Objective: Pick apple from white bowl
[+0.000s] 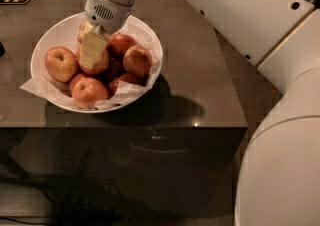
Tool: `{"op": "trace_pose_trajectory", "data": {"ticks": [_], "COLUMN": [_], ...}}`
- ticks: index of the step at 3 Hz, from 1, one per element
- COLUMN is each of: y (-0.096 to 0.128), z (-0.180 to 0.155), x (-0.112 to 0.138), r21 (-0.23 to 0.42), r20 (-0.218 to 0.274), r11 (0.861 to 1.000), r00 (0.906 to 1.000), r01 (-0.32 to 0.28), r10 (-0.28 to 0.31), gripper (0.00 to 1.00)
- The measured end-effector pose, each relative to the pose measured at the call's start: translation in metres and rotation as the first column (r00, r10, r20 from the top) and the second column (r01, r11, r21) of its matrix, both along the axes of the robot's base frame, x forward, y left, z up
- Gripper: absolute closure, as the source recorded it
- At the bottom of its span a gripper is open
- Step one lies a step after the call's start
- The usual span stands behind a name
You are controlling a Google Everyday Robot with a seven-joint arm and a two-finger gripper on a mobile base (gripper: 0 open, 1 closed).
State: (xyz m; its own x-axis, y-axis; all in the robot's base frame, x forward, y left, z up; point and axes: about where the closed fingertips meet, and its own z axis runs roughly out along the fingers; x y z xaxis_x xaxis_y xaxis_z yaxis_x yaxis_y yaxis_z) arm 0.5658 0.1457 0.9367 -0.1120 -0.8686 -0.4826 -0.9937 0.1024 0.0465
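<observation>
Gently: centre the gripper (93, 50), in from 12 o'clock against the apple (102, 64) in the middle of the white bowl (55, 32); spread or clamped, cannot tell. Grip across the widest part, then lift straight up, clear of neighbour apples (137, 60) at 3 and 9 o'clock.
</observation>
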Motion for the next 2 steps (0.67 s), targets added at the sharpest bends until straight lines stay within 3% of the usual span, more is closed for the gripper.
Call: {"op": "trace_pose_trajectory", "data": {"ticks": [1, 2], "y": [0.0, 0.0001], "z": [0.0004, 0.0002], "x": [0.0, -0.0007], "r21": [-0.001, -0.016], "r20": [0.0, 0.009], "r11": [1.0, 1.0], "r00": [1.0, 0.9999], "r01": [0.0, -0.006], "r10": [0.0, 0.006], "gripper": [0.56, 0.6]}}
